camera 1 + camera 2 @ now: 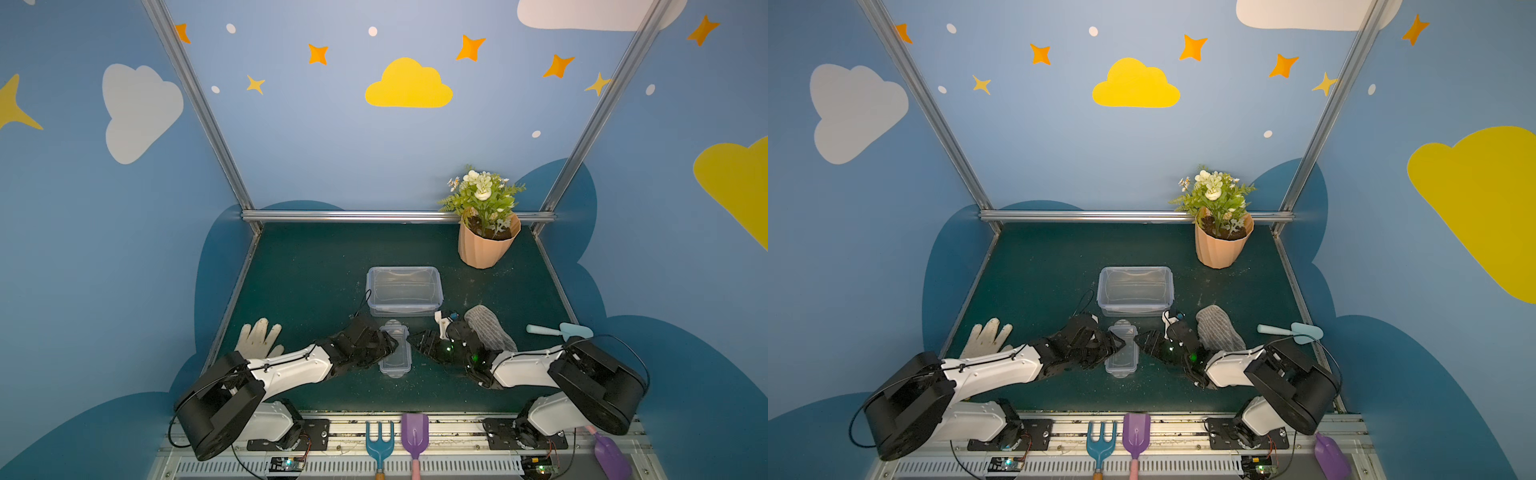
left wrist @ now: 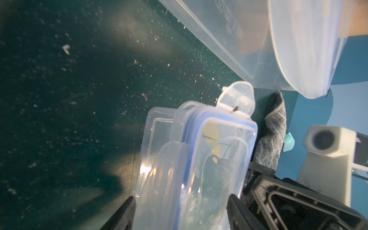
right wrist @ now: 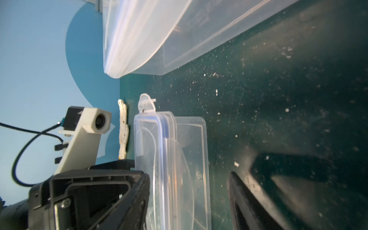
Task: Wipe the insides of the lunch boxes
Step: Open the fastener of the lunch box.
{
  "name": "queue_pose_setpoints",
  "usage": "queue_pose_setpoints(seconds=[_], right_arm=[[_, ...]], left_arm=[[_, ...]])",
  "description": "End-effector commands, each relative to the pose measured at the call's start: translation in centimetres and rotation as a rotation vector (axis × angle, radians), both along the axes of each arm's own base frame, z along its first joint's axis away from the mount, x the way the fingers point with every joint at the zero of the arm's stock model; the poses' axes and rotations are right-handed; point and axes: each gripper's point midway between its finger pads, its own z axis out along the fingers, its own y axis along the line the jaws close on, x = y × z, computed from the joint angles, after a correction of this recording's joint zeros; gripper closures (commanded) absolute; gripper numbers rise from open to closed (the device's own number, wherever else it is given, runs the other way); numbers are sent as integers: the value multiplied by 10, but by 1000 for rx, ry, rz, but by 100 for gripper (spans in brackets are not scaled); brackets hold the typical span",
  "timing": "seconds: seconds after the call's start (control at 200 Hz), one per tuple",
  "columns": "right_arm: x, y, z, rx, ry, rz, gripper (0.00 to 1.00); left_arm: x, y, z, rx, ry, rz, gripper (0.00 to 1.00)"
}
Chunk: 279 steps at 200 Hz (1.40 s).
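**While its lid [image 2: 219,143] is sitting on top, the small lunch box [image 1: 401,362] is being braced for opening**

Because the blue-trimmed lid is covering the small lunch box, no wiping is happening yet. The work seems to be sitting at the uncovering step. The box is lying at the front middle of the green table [image 1: 311,282], with its long side pointing away from the robot. The lid's far clip flap [image 2: 237,95] is standing flipped up, which suggests the lid is being freed.

The left gripper [image 2: 182,203] is straddling the box with one finger along each long side, probably to stop the light plastic from sliding. Whether it is pressing or merely touching, I cannot tell. The right gripper [image 1: 417,343] is hovering close against the box's opposite side. Its jaws are standing apart and holding nothing, likely so that it can work on the lid.

The large lunch box [image 1: 403,291] is sitting just behind the small one, and whether its own lid is on is unclear. The grey striped cloth [image 1: 490,330] is lying loose on the table beside the right wrist, near enough for the wiping to come. A white work glove [image 1: 259,338] is lying by the left arm, apart from all this.
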Motion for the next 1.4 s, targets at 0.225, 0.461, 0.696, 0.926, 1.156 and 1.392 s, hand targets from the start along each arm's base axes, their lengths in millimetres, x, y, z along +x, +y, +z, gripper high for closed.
queue_pose_setpoints(seconds=[0.225, 0.461, 0.696, 0.926, 1.156, 1.392], right_arm=[[7, 16, 19, 169, -81, -70, 49], [3, 16, 10, 181, -64, -97, 54], [-3, 20, 6, 176, -62, -107, 57], [-11, 22, -2, 191, -50, -129, 57], [-19, 30, -7, 217, -49, -141, 59], [-18, 26, 3, 218, -103, -180, 58]], left_arm=[[-17, 29, -26, 134, 82, 40, 30], [-19, 28, -27, 137, 87, 44, 30], [-20, 28, -28, 137, 89, 56, 30], [-23, 28, -31, 128, 96, 81, 30], [-28, 29, -34, 141, 100, 76, 30], [-27, 28, -34, 142, 98, 78, 30]])
